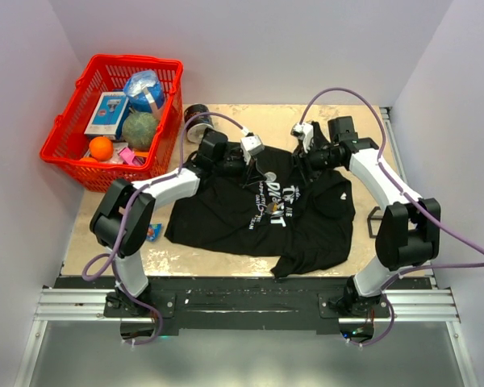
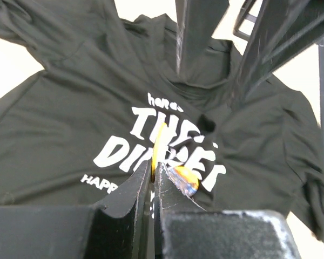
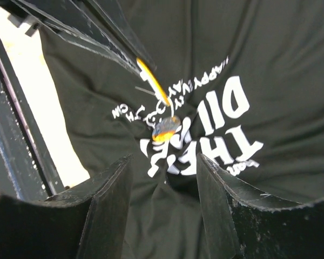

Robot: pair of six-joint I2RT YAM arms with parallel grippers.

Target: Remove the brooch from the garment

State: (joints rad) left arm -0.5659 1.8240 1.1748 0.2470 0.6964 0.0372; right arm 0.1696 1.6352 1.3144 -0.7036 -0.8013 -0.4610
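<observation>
One red basket (image 1: 137, 59) beside garment (image 1: 226, 218), left gripper (image 2: 154, 170) pinching yellow brooch (image 2: 159, 139)

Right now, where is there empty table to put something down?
Bare table runs along the near edge, between the T-shirt and the black rail. A smaller patch lies at the far edge, beyond the left gripper and right gripper. The shirt's chest, where they meet, is crowded; the red basket is full.
</observation>
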